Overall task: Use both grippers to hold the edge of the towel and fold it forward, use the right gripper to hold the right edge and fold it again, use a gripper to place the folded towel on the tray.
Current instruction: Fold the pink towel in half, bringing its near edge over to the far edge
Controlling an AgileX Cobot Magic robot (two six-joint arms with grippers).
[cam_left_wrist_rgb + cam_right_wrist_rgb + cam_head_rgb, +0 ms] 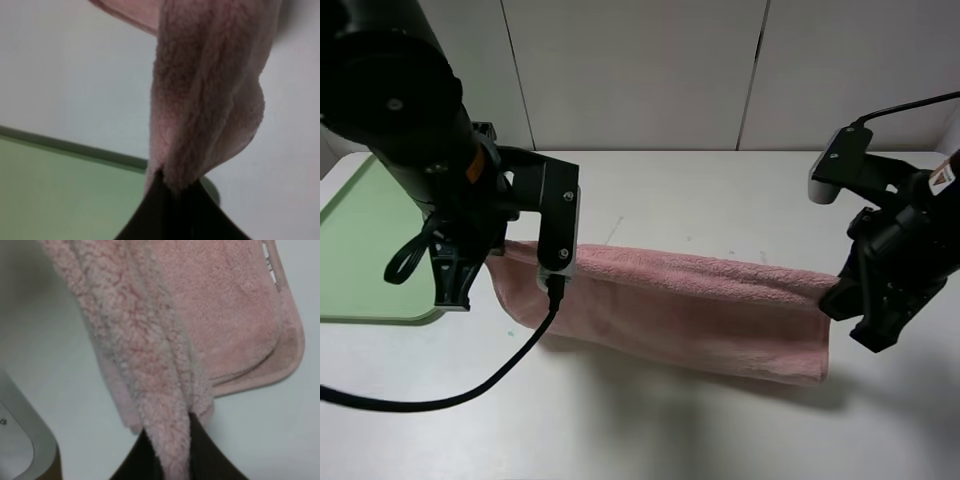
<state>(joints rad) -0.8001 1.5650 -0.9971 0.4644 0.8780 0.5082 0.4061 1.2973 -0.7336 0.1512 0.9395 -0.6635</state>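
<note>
A: The towel (700,310) is stretched right across the middle, barring the way!
B: Open table (720,190) behind it, up to the wall (640,70). Near side's free too, bar that black cable (440,402) looping front-left; tray (360,230) far left.

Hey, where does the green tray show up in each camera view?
Exterior high: the tray lies at the left edge, beside the left end of the towel.
Left wrist: it is the green surface behind the pinched towel.
Right wrist: not in it.
Shared landmark: the pink towel appears in all three views.
</note>
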